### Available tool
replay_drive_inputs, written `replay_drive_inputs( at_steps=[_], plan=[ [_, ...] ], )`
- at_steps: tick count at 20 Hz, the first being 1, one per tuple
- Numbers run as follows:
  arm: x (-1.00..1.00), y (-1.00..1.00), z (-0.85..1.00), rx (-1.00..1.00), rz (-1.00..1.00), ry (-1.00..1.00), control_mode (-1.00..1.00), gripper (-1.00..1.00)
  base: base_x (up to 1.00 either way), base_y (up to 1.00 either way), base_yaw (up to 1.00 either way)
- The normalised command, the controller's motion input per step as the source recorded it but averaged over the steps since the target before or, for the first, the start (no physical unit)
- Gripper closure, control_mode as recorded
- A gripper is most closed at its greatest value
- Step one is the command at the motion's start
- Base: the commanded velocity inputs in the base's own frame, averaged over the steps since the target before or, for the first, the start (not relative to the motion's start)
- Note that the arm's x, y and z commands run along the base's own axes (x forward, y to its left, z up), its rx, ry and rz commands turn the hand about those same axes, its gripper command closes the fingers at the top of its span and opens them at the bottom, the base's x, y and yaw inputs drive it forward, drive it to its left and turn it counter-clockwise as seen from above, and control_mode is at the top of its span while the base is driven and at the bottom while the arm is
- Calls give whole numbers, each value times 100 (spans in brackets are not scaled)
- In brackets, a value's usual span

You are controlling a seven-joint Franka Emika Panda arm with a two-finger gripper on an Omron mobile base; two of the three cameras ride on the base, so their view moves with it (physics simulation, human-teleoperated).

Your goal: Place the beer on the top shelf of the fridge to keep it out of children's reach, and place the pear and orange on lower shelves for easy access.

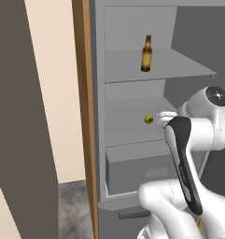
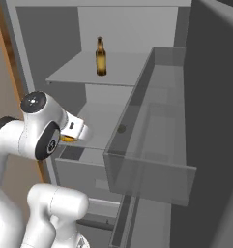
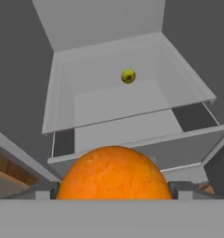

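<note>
The white arm is rising from the base in a high bend, its dark-trimmed link climbing to a rounded elbow joint above and behind the tool (image 1: 164,116), then folding forward and slightly down toward the wrist. In the right base view the tool (image 2: 75,131) is sitting just ahead of and below that big joint, its white hand reaching forward with a clear downward tilt. The orange (image 3: 114,173) is sitting between the fingers, which are showing as grey blocks (image 3: 42,189) pressing in on either side of it, and a sliver of the fruit is peeking out beneath the hand in the right base view.
</note>
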Motion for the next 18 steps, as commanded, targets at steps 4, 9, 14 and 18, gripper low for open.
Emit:
replay_drive_inputs(
  at_steps=[4, 9, 14, 18],
  plan=[
    [69, -26, -38, 0, -5, 20, -100, 100, 0, 0, 0],
    [74, -19, -55, 0, -1, 15, -100, 100, 0, 0, 0],
    [70, -9, -66, 0, 0, 1, -100, 100, 0, 0, 0],
    [59, -15, -62, 0, 0, 0, -100, 100, 0, 0, 0]
  ],
)
